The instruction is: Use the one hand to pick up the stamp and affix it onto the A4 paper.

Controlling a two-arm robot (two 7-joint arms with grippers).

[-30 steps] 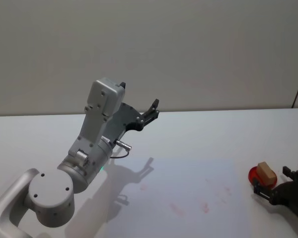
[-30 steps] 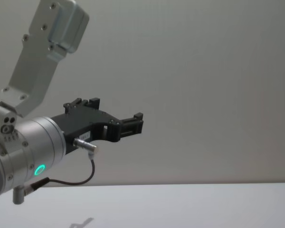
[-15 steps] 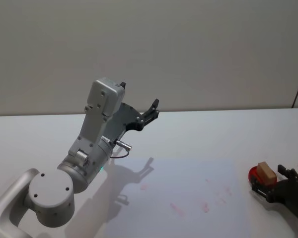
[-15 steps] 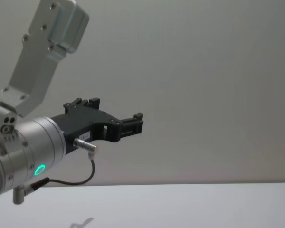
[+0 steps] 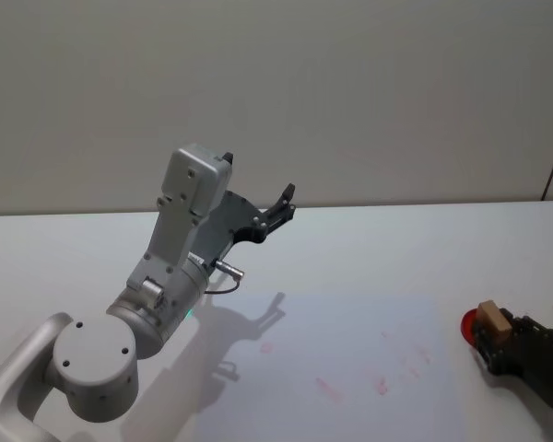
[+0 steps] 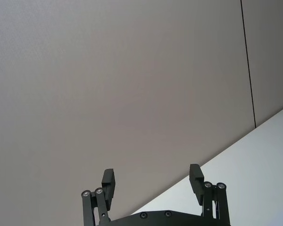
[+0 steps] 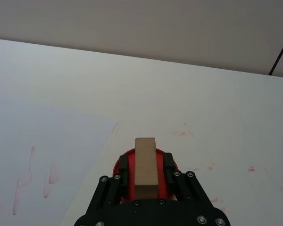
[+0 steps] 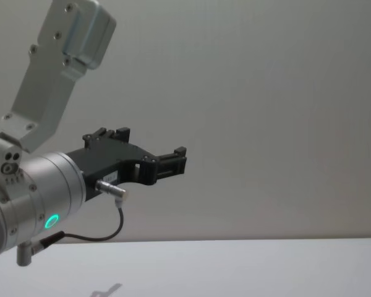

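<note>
The stamp (image 5: 491,319) (image 7: 145,165) is a pale wooden block standing on a round red ink pad (image 5: 467,324) (image 7: 117,165) at the table's right edge. My right gripper (image 5: 494,337) (image 7: 145,162) reaches in from the lower right, its black fingers (image 7: 125,165) closing on both sides of the block but not yet touching it. The A4 paper (image 5: 350,368) (image 7: 37,141) lies flat to the pad's left, with faint red marks on it. My left gripper (image 5: 286,198) (image 6: 152,181) (image 8: 179,159) is parked high above the table's left side, open and empty.
The white table (image 5: 396,249) runs back to a plain wall. Red smudges (image 7: 181,133) mark the table beyond the pad. The raised left arm (image 5: 180,267) stands over the paper's left end.
My right gripper has moved forward and to the left, from just short of the pad to around the stamp, and its fingers have come partway in towards the block. The left arm has not moved.
</note>
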